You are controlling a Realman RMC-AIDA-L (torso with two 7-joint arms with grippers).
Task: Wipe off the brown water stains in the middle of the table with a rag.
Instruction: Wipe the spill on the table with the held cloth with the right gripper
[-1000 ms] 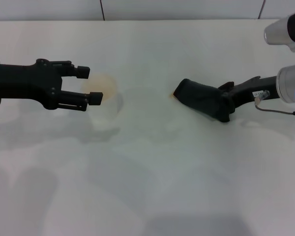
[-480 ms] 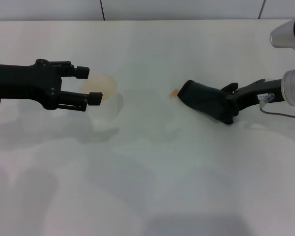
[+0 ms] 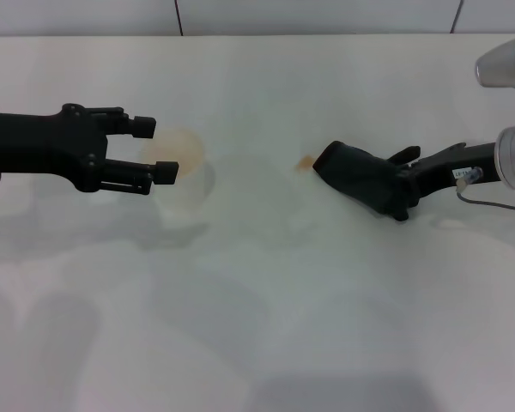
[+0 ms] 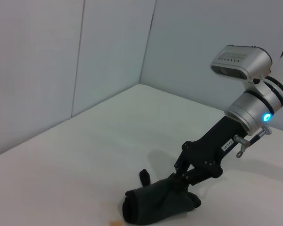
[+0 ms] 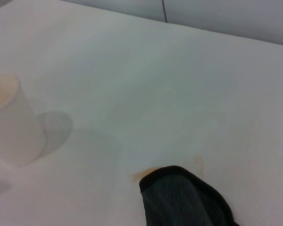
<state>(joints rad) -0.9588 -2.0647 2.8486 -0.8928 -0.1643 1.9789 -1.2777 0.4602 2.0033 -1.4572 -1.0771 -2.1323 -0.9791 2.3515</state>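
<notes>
White glossy table (image 3: 266, 326): right gripper (image 3: 401, 189) clenched on the rag (image 3: 360, 178), pressed flat beside the remaining brown water stains (image 3: 305, 162) for wiping; left gripper (image 3: 159, 149) parked, fingers spread, at a white cup (image 3: 184, 167).

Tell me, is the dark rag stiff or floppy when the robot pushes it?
Probably floppy: the rag bunches in soft folds where the right gripper clamps it. It likely slides easily, since the table looks glossy.
</notes>
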